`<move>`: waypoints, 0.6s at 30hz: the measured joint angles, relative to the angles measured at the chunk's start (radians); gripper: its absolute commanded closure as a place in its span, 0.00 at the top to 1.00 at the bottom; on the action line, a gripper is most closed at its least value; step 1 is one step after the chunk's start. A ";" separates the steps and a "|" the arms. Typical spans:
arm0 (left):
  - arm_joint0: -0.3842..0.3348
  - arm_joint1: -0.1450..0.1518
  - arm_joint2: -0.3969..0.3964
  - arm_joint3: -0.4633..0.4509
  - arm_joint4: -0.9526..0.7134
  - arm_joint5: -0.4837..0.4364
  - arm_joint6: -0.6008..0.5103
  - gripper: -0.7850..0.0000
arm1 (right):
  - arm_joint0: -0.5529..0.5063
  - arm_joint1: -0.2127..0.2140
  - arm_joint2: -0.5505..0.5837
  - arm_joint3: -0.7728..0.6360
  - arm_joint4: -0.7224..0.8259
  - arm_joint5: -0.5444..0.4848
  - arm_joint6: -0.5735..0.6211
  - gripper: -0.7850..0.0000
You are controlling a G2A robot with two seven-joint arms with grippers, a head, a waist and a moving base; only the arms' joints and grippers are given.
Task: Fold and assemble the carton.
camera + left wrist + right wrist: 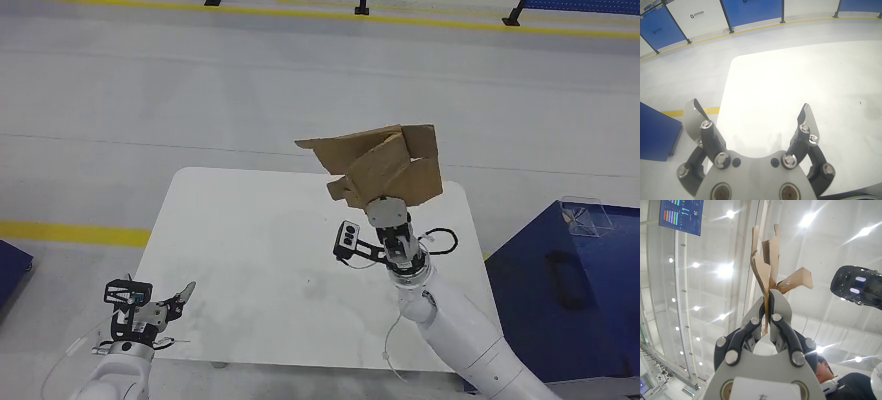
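Bright overhead lighting, white table [776,91] glaring and washed-out, ceiling lamps [730,213] flaring starbursts, edges bowed

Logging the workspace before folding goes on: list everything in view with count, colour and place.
carton: one, brown, part-folded, held aloft above the table's far right side.
table: one, white, before the robot.
cabinet: one, blue, on the floor right of the table.
box: one, blue, on the floor left of the table.
partition panels: several, blue and white, far beyond the table.
screen: one, dark with coloured bars, near the ceiling.
right gripper: one, grey and black, shut on the carton's lower edge.
left gripper: one, grey and black, open, empty, over the table's near left corner.
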 measured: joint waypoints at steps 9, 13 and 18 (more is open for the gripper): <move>0.000 0.000 0.000 0.000 0.000 0.000 0.000 1.00 | 0.077 0.022 0.118 0.075 -0.595 -0.463 0.429 0.00; 0.000 0.000 0.000 0.000 0.000 0.000 0.000 1.00 | 0.099 0.051 0.262 0.066 -0.893 -0.784 0.462 0.00; 0.000 0.000 0.000 0.000 0.000 0.000 0.000 1.00 | 0.038 0.077 0.438 -0.001 -1.153 -1.106 0.431 0.00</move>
